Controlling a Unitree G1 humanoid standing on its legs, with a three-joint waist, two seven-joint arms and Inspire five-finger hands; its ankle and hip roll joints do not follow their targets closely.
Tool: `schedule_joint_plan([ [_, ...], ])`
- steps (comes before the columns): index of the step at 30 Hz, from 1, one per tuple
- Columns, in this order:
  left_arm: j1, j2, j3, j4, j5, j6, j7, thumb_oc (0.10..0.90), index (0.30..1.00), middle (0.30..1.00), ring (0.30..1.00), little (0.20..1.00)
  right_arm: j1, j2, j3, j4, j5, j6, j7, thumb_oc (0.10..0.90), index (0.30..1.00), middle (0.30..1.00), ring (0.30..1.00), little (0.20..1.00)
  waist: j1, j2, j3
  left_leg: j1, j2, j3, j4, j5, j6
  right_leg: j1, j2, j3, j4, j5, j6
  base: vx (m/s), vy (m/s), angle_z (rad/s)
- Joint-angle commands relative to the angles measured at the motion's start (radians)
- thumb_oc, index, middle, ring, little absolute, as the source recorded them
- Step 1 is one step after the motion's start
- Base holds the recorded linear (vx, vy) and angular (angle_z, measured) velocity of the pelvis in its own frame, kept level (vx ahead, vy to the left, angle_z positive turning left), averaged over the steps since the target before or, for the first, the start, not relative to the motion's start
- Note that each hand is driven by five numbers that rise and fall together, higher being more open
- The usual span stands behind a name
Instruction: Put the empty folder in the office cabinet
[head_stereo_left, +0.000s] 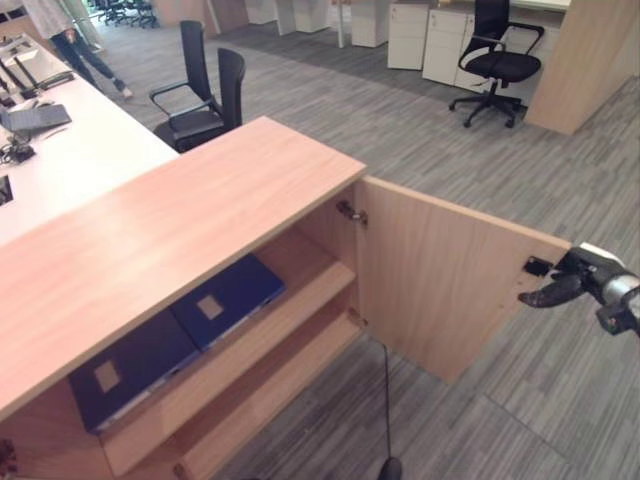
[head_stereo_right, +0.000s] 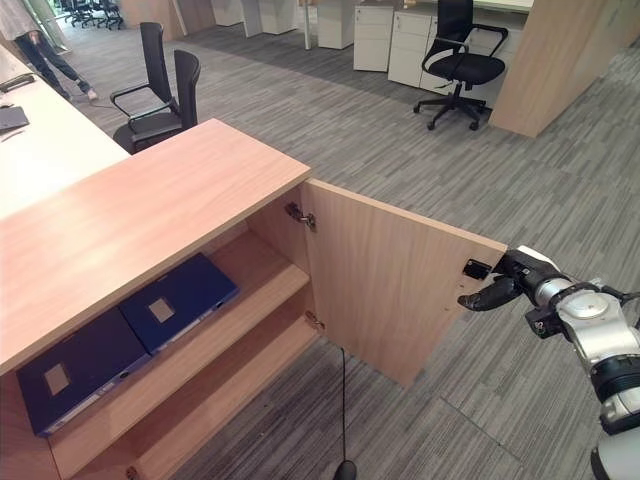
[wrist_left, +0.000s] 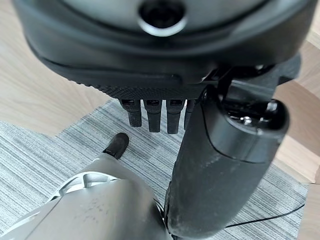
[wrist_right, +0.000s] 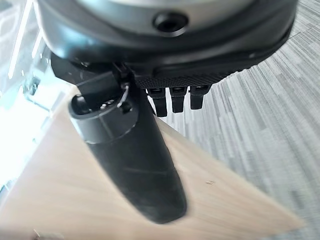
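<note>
Two dark blue folders (head_stereo_left: 180, 335) lay flat and side by side on the upper shelf (head_stereo_left: 300, 300) of the office cabinet (head_stereo_left: 150, 240), each with a pale label square facing up. I could not tell which of them was the empty one, but neither hand held a folder, so by my reading the placing itself was done and only the closing remained. They sat just inside the shelf's front edge, which should let the door swing shut without catching them.

The cabinet door (head_stereo_left: 440, 280) stood wide open, swung out over the grey carpet (head_stereo_left: 450, 140). The right hand (head_stereo_right: 500, 285) was at the door's free outer edge, near the top corner. In its own wrist view the thumb (wrist_right: 132, 160) lay along the wooden face while the fingers (wrist_right: 172, 100) hung past the outer edge on the far side, only loosely bent. That looked like a hand set against the panel to push it, not one clamped onto it.

The left hand (wrist_left: 200, 150) hung low beside the cabinet's front, its fingers curled down and holding nothing.

Beyond the cabinet stood a white desk (head_stereo_left: 70, 150), a pair of black chairs (head_stereo_left: 200, 90), another office chair (head_stereo_left: 495, 60) by some pale drawer units (head_stereo_left: 425, 35), and a person's legs (head_stereo_left: 85, 55) in the far corner.
</note>
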Motion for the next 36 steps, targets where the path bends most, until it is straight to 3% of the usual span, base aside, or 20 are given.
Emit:
schedule_joint_plan([
  [1,0.048,0.068,-0.037,-0.012,0.019,-0.002,0.027,0.800,0.900,0.900,0.900,0.900,-0.192,0.050,-0.173,0.053,0.093,-0.101,-0.102,0.800,0.900,0.900,0.900,0.900,0.030,-0.080,-0.038,0.056,0.026,0.039,0.067,0.219,-0.001,0.028,-0.027,0.072,0.005,-0.057,0.084,0.01,0.004,0.08],
  [9,0.043,0.054,-0.052,-0.001,0.007,-0.003,0.045,0.800,0.900,0.900,0.900,0.900,-0.227,0.139,-0.245,0.056,0.261,-0.133,-0.135,0.800,0.900,0.900,0.900,0.900,0.038,-0.072,-0.045,0.052,0.022,0.037,0.065,0.219,-0.001,0.030,-0.028,0.068,0.005,-0.053,0.085,0.00,0.005,0.06],
  [12,0.039,0.052,-0.051,-0.007,0.006,-0.006,0.055,0.800,0.900,0.900,0.900,0.900,-0.201,0.238,-0.243,-0.067,0.362,-0.146,-0.104,0.800,0.900,0.900,0.900,0.900,0.044,-0.071,-0.045,0.053,0.022,0.038,0.066,0.219,-0.001,0.033,-0.027,0.067,0.005,-0.056,0.081,0.00,0.007,-0.06],
  [15,0.038,0.047,-0.038,-0.020,0.017,-0.002,0.060,0.800,0.900,0.900,0.900,0.900,-0.085,0.417,-0.125,-0.303,0.376,-0.107,-0.037,0.800,0.900,0.900,0.900,0.900,0.049,-0.070,-0.044,0.059,0.023,0.043,0.075,0.219,-0.001,0.041,-0.022,0.072,0.006,-0.059,0.072,0.00,0.022,-0.22],
  [17,0.019,0.042,-0.037,-0.042,0.027,-0.010,0.062,0.800,0.900,0.900,0.900,0.900,0.010,0.472,0.022,-0.406,0.264,-0.065,0.018,0.800,0.900,0.900,0.900,0.900,0.048,-0.073,-0.040,0.065,0.026,0.047,0.077,0.219,-0.001,0.042,-0.017,0.076,0.007,-0.063,0.065,0.00,0.004,-0.61],
  [18,0.021,0.042,-0.037,-0.043,0.027,-0.010,0.062,0.800,0.900,0.900,0.900,0.900,0.013,0.472,0.022,-0.408,0.263,-0.064,0.018,0.800,0.900,0.900,0.900,0.900,0.048,-0.073,-0.042,0.066,0.026,0.047,0.077,0.219,-0.001,0.042,-0.017,0.077,0.007,-0.063,0.065,0.00,-0.008,-0.77],
  [20,0.006,0.038,-0.040,-0.059,0.043,-0.017,0.060,0.800,0.900,0.900,0.900,0.900,0.065,0.483,0.121,-0.447,0.187,-0.023,0.083,0.800,0.900,0.900,0.900,0.900,0.050,-0.080,-0.038,0.069,0.028,0.051,0.073,0.219,-0.001,0.039,-0.016,0.078,0.007,-0.065,0.062,-0.01,-0.013,-0.40],
  [24,-0.019,0.043,-0.047,-0.074,0.077,-0.028,0.052,0.800,0.900,0.900,0.900,0.900,0.066,0.404,0.310,-0.615,0.084,0.035,0.242,0.800,0.900,0.900,0.900,0.900,0.051,-0.095,-0.025,0.065,0.026,0.050,0.062,0.219,-0.001,0.028,-0.021,0.080,0.007,-0.062,0.064,-0.01,0.003,0.46],
  [26,-0.027,0.046,-0.050,-0.080,0.098,-0.032,0.045,0.800,0.900,0.900,0.900,0.900,0.042,0.333,0.403,-0.730,0.083,0.064,0.324,0.800,0.900,0.900,0.900,0.900,0.054,-0.104,-0.020,0.063,0.027,0.046,0.060,0.219,-0.001,0.028,-0.021,0.079,0.008,-0.059,0.065,-0.01,-0.001,0.67],
  [29,-0.036,0.051,-0.053,-0.086,0.118,-0.034,0.042,0.800,0.900,0.900,0.900,0.900,0.027,0.289,0.457,-0.835,0.148,0.084,0.375,0.800,0.900,0.900,0.900,0.900,0.060,-0.115,-0.017,0.064,0.033,0.041,0.060,0.219,-0.001,0.031,-0.018,0.077,0.008,-0.058,0.064,0.00,-0.012,0.80],
  [33,-0.031,0.049,-0.051,-0.088,0.127,-0.033,0.050,0.800,0.900,0.900,0.900,0.900,0.067,0.338,0.432,-0.863,0.221,0.069,0.341,0.800,0.900,0.900,0.900,0.900,0.070,-0.117,-0.015,0.066,0.037,0.037,0.058,0.219,-0.001,0.036,-0.015,0.073,0.009,-0.058,0.062,0.01,-0.009,0.08],
  [34,-0.030,0.045,-0.046,-0.085,0.130,-0.031,0.063,0.800,0.900,0.900,0.900,0.900,0.117,0.408,0.381,-0.835,0.259,0.060,0.294,0.800,0.900,0.900,0.900,0.900,0.073,-0.113,-0.014,0.067,0.039,0.038,0.058,0.219,-0.001,0.038,-0.014,0.072,0.009,-0.058,0.060,0.01,-0.007,0.11],
  [35,-0.029,0.048,-0.047,-0.085,0.130,-0.031,0.064,0.800,0.900,0.900,0.900,0.900,0.119,0.412,0.378,-0.833,0.258,0.059,0.294,0.800,0.900,0.900,0.900,0.900,0.075,-0.117,-0.015,0.067,0.040,0.038,0.058,0.219,-0.001,0.038,-0.014,0.072,0.009,-0.058,0.060,0.02,-0.006,-0.13],
  [36,-0.028,0.039,-0.041,-0.078,0.125,-0.029,0.079,0.800,0.900,0.900,0.900,0.900,0.196,0.533,0.319,-0.774,0.315,0.067,0.240,0.800,0.900,0.900,0.900,0.900,0.079,-0.109,-0.015,0.064,0.042,0.040,0.059,0.219,-0.001,0.038,-0.013,0.071,0.010,-0.060,0.057,0.01,-0.004,-0.22],
])
